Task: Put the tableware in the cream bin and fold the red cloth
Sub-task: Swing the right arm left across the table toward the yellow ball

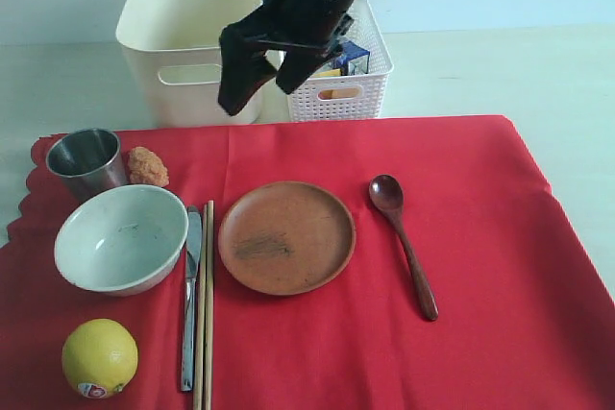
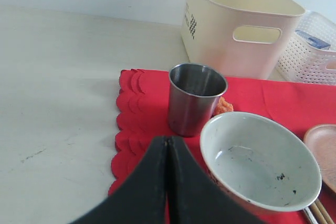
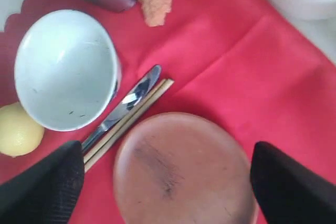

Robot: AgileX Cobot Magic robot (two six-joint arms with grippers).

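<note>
Above the back edge of the red cloth (image 1: 480, 237), the right claw (image 1: 272, 74) hung with its jaws spread wide and nothing between them. Its own camera looked down past both fingers onto the round brown plate (image 3: 178, 171). The metal knife (image 3: 126, 106) and wooden chopsticks (image 3: 131, 119) lay side by side just beside the plate, with the pale bowl (image 3: 63, 69) beyond them.

The left claw (image 2: 168, 182) appeared only in its wrist view, jaws pressed together and empty, over the cloth's scalloped edge near the table's (image 2: 63, 77) left edge. The steel cup (image 2: 195, 98) stood upright just ahead, and the bowl was beside it.

Only the exterior view showed the dark wooden spoon (image 1: 404, 242), on the cloth between the plate and the table's right edge. A lemon (image 1: 99, 357) sat by the cloth's near left corner, and an orange crumbly morsel (image 1: 147, 166) lay just beside the cup. The cream bin (image 1: 183, 45) stood behind the cloth at the table's back, with the white lattice basket (image 1: 351, 84) just beside it.
</note>
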